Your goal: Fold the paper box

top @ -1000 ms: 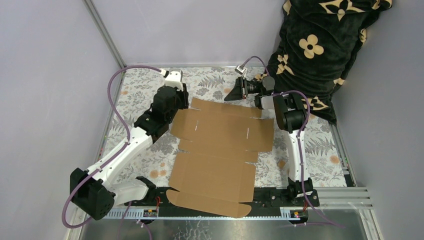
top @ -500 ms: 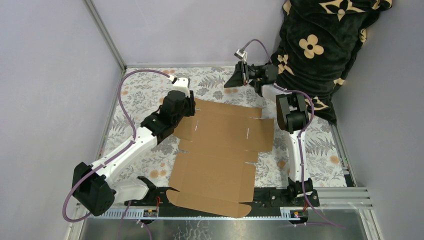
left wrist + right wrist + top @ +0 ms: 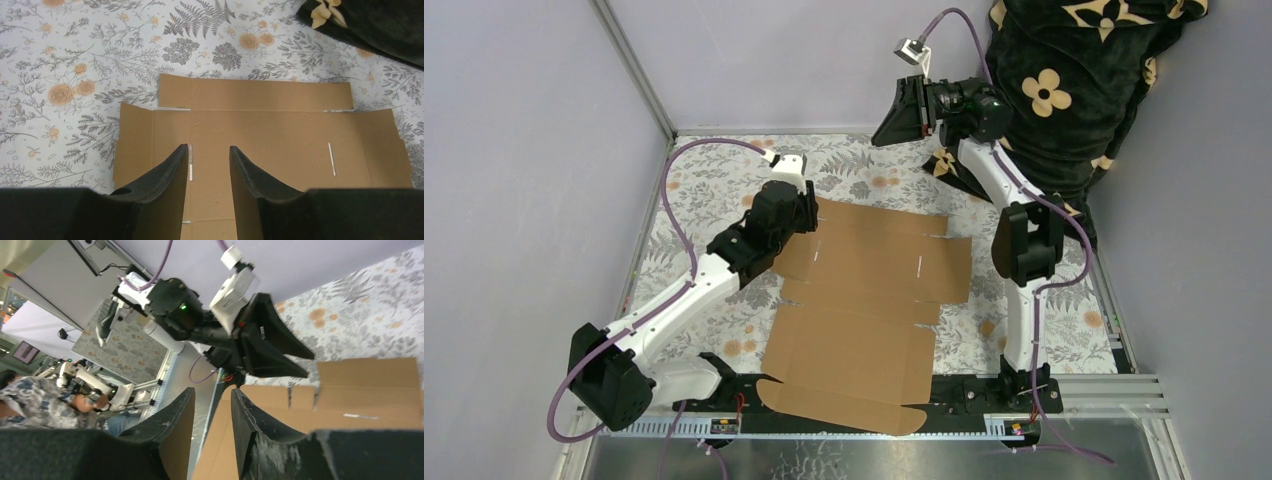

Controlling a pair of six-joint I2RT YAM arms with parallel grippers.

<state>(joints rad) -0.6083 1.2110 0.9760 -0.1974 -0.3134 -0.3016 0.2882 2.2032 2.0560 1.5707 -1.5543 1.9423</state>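
The box (image 3: 864, 300) lay flat and unfolded on the table (image 3: 704, 180), between the arms. Left gripper (image 3: 209, 149) hovered over its far-left corner, fingers apart, gripping nothing. Right gripper (image 3: 212, 392) hung high beyond the far edge, fingers apart too, empty.

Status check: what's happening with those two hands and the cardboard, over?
Left hand open, hovering over paper box, far-left part. Right hand open, empty, up high at back. Paper box flat, unfolded; nothing on it.
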